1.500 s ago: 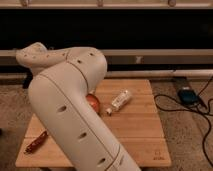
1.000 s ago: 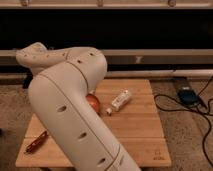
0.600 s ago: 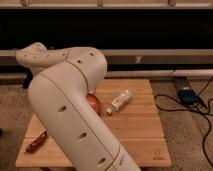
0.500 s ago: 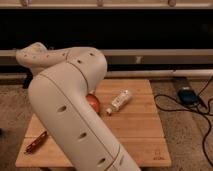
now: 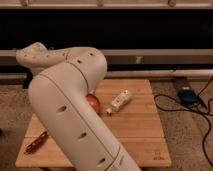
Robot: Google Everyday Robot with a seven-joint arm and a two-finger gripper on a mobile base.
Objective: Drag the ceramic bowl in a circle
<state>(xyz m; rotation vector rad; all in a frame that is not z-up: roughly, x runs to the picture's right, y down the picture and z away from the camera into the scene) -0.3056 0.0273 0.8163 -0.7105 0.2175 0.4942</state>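
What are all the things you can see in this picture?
Glossy reddish-orange ceramic bowl: one, orange-red, middle of the table, partly hidden behind the arm.
Small white plastic bottle: one, white, lying on its side just right of the bowl.
Slim red-brown stick-like tool: one, red-brown, near the table's front left corner.
Light wooden table: one, pale wood, centre of view.
Small dark box: one, bluish, on the floor to the right.
Black cables: several, black, on the floor right of the table.
Robot arm: one, cream, across the left foreground.
Gripper: out of sight.
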